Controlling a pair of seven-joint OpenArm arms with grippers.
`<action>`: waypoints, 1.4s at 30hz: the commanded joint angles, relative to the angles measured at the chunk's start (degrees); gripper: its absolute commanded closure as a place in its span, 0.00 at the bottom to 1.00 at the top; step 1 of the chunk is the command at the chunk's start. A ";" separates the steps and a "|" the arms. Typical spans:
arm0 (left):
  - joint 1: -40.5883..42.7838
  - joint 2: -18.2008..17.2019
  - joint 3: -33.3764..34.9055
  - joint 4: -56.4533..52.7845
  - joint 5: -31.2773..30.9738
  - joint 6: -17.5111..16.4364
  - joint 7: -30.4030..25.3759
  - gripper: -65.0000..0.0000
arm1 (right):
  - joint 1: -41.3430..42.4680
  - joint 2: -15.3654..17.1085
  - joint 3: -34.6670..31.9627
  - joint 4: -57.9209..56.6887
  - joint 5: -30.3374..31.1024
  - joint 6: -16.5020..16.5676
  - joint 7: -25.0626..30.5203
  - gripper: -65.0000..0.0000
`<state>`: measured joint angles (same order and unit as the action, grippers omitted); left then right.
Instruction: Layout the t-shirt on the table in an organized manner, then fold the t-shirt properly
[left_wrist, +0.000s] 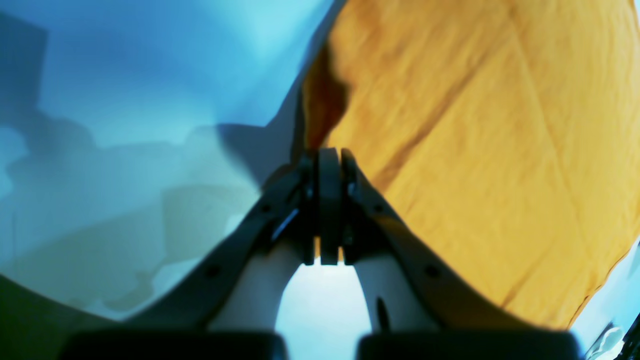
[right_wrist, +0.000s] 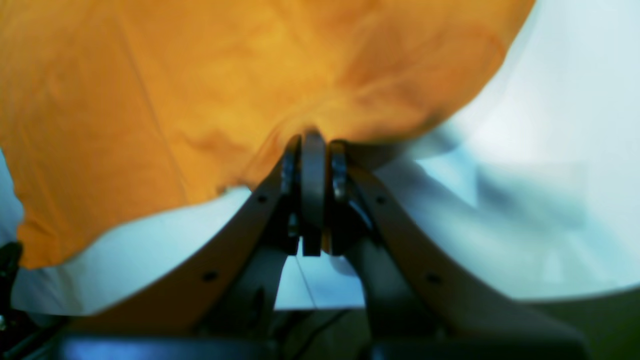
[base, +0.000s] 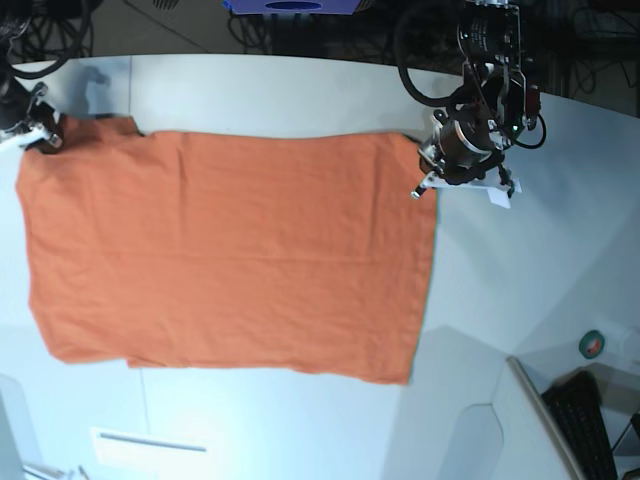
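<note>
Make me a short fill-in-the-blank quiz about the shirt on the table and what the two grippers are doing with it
1. The t-shirt spread on the table is solid ____ in colour.
2. The left gripper is ____ on the shirt's edge.
3. In the base view, the right gripper pinches the shirt at that view's upper ____ corner.
4. The number of grippers clamping the cloth is ____.

Missing words: orange; shut; left; two

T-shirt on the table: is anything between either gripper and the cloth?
Nothing visible. The left gripper is shut on the t-shirt at one far corner, the right gripper on the other. The shirt lies spread on the table, with bare tabletop around it.
</note>
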<state>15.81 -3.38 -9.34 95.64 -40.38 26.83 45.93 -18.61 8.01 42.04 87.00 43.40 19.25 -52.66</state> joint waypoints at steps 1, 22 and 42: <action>-1.09 -0.27 -0.11 0.67 -0.10 -0.41 -0.35 1.00 | 0.90 1.00 0.20 1.04 0.95 -0.48 0.84 1.00; -8.65 3.16 -7.40 -2.76 -0.10 -0.41 1.67 1.00 | 14.96 3.46 -6.04 0.51 -3.27 -5.14 -5.49 1.00; -19.20 2.89 -11.01 -14.01 0.07 -0.41 2.02 1.00 | 25.25 4.17 -7.18 -14.52 -12.06 -5.14 1.28 1.00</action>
<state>-2.42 -0.32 -20.53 80.75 -39.72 26.83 48.25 5.76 11.25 34.87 71.66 30.52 13.91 -52.12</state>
